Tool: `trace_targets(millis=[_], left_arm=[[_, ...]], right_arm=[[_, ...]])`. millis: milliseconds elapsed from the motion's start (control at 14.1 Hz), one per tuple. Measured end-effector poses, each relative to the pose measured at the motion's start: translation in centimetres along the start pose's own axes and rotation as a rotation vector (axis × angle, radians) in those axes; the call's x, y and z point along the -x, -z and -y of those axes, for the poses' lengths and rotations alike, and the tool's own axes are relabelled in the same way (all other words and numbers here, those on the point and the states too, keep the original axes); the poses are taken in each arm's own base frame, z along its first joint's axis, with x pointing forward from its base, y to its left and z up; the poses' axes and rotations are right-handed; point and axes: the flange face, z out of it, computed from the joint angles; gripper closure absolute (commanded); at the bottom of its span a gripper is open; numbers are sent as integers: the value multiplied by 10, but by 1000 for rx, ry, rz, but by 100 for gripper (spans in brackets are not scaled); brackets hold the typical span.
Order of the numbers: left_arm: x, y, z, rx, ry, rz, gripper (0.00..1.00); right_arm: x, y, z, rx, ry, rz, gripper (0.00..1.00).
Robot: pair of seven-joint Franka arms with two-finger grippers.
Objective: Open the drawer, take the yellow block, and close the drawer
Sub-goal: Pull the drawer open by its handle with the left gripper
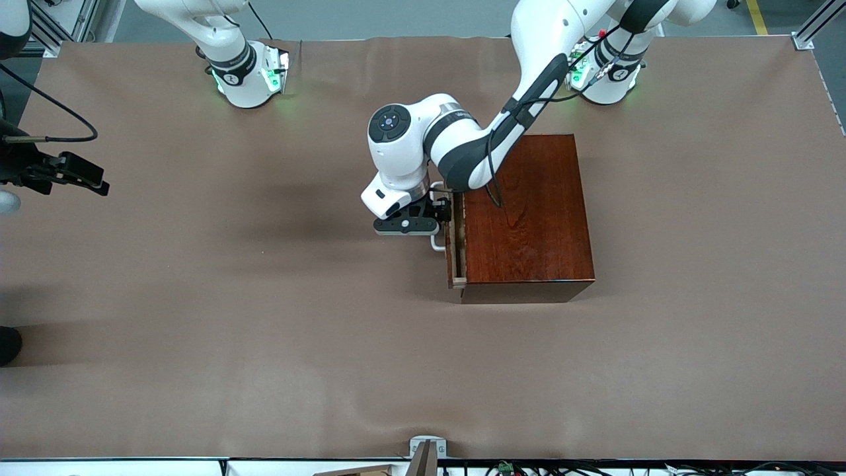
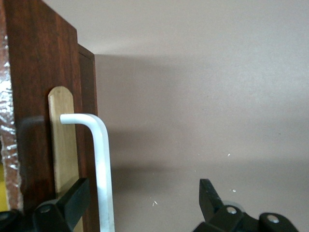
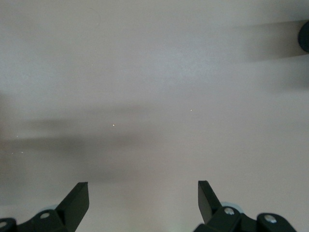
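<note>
The glossy mahogany box (image 1: 529, 215) stands mid-table. Its drawer (image 1: 453, 254) faces the right arm's end of the table and is pulled out a little, with a strip of pale wood showing at its side. My left gripper (image 1: 439, 213) is at the white bar handle (image 1: 437, 243). In the left wrist view the handle (image 2: 102, 164) runs between my open left gripper's (image 2: 143, 199) fingers, close to the finger (image 2: 72, 199) at the dark drawer front (image 2: 34, 111). My right gripper (image 1: 84, 177) is open and empty over bare table at the right arm's end. The yellow block is partly visible in the drawer.
The brown table cover (image 1: 264, 317) spreads wide all round the box. A dark round object (image 3: 304, 36) lies at the edge of the right wrist view. A small metal bracket (image 1: 426, 449) sits at the table edge nearest the front camera.
</note>
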Motion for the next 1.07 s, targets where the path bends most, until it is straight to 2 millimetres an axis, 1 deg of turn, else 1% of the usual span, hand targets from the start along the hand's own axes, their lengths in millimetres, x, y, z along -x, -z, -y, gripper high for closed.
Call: trace_targets(millis=[284, 782, 1067], left_arm=[[11, -1, -9, 2, 57, 4, 0], [12, 1, -16, 45, 60, -16, 0], [18, 3, -29, 99, 44, -41, 0]], right_arm=[[0, 0, 0, 0, 0, 0, 0], [0, 0, 0, 0, 0, 0, 0], [0, 0, 0, 0, 0, 0, 0]])
